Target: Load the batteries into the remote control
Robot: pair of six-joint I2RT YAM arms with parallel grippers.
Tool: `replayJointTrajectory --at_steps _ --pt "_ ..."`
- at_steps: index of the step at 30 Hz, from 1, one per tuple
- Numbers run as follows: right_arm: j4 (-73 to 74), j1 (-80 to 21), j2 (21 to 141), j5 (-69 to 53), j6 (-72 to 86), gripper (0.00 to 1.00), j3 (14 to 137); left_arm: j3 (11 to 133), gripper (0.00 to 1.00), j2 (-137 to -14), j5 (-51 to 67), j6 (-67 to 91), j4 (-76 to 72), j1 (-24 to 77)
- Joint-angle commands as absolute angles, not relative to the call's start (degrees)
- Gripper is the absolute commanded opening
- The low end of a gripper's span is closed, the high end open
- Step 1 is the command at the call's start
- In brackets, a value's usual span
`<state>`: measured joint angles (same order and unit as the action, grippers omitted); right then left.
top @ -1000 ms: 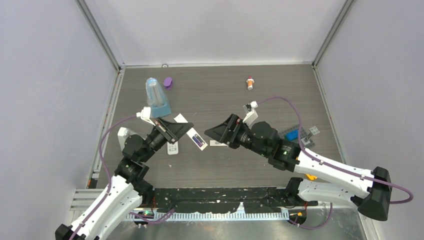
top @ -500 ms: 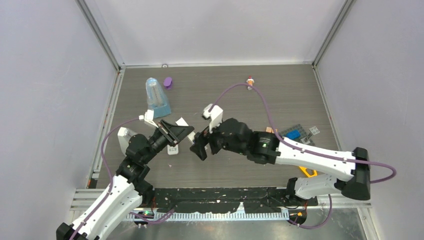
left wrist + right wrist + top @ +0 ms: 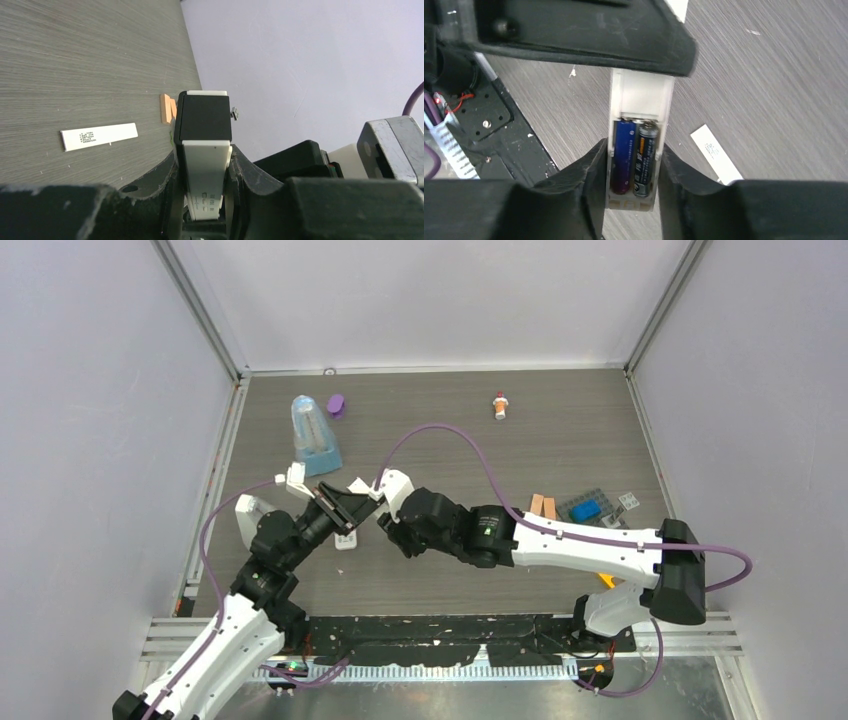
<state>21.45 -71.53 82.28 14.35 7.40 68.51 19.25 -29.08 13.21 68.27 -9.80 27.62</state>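
Observation:
The remote control (image 3: 641, 92) shows as a narrow white body, back up, with its battery bay open. Two batteries lie side by side in the bay, one purple (image 3: 623, 155) and one dark (image 3: 645, 160). My right gripper (image 3: 633, 150) is shut on this body, one finger pressed to each long side. It sits high over the table (image 3: 388, 525), right beside the left gripper (image 3: 350, 505). The left gripper (image 3: 204, 160) is shut on the other end of this same remote, whose black tip (image 3: 204, 117) points away, held above the table.
A small white handset with buttons (image 3: 345, 538) lies under the left gripper. A white label strip (image 3: 716, 155) lies right of the remote. A clear-blue cone (image 3: 312, 435), a purple cap (image 3: 336, 405) and a red-and-white bottle (image 3: 500, 405) stand farther back. Orange pieces (image 3: 543, 505) and a grey plate (image 3: 588, 509) lie right.
My right arm has moved a little closer to the left gripper. Its jaws have closed from wide onto the white body. The left arm has barely moved.

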Motion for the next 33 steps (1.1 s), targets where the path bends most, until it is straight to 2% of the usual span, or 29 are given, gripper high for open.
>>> replayJointTrajectory --at_steps 1,2,3,5,7,10,15,20,33 --pt "19.6 -71.8 81.5 15.8 5.1 0.33 70.6 19.2 0.10 -27.6 12.7 66.0 -9.9 27.2" --pt "19.4 -71.8 81.5 15.9 4.6 0.26 70.2 19.3 0.17 -27.1 12.4 65.7 -9.3 27.2" --pt "19.4 -71.7 81.6 16.3 4.3 0.22 70.1 19.3 0.28 -26.6 12.0 65.3 -8.5 27.2" --pt "19.7 -71.7 81.7 16.7 3.1 0.19 69.8 19.4 0.52 -25.1 10.8 64.3 -6.4 27.2" --pt "20.1 -71.7 81.6 16.5 1.7 0.18 69.2 19.8 0.71 -23.6 8.7 62.9 -2.7 27.2" --pt "20.2 -71.5 80.2 14.4 -2.2 0.17 66.5 21.7 0.84 -21.2 2.6 59.1 7.9 27.2" --pt "20.2 -70.6 78.0 10.7 -7.5 0.17 60.3 25.2 0.88 -17.9 -13.0 53.0 24.1 27.1" --pt "20.0 -69.4 81.2 8.2 -10.3 0.17 57.1 27.0 0.89 -14.5 -21.3 49.7 29.8 27.1" --pt "22.3 -69.0 96.6 12.0 -18.2 0.17 63.1 27.9 0.89 -12.8 -17.6 43.7 28.1 27.1"
